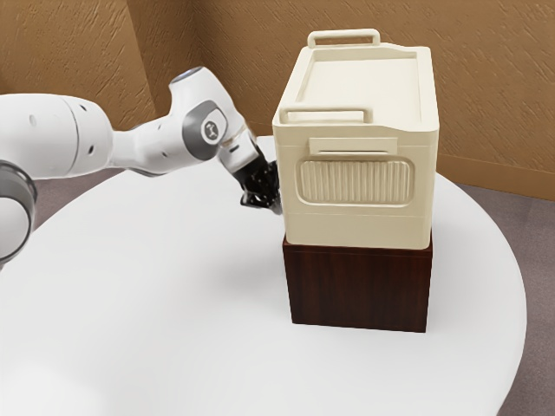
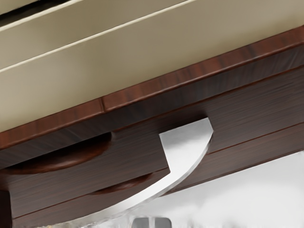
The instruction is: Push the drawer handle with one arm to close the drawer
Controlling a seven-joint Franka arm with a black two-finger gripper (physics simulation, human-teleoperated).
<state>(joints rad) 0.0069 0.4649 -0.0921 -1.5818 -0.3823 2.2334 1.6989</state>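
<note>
Your silver handle curves out from the drawer front on the dark cabinet, under the cream box, toward your arm at the exterior view's left. Your gripper looks closed, its 2 tips nearly together beside the bow, holding nothing. Expect a stiff, slick handle; don't grasp it, press mid-bow, straight in. Off-center force could slip or bind the drawer.
</note>
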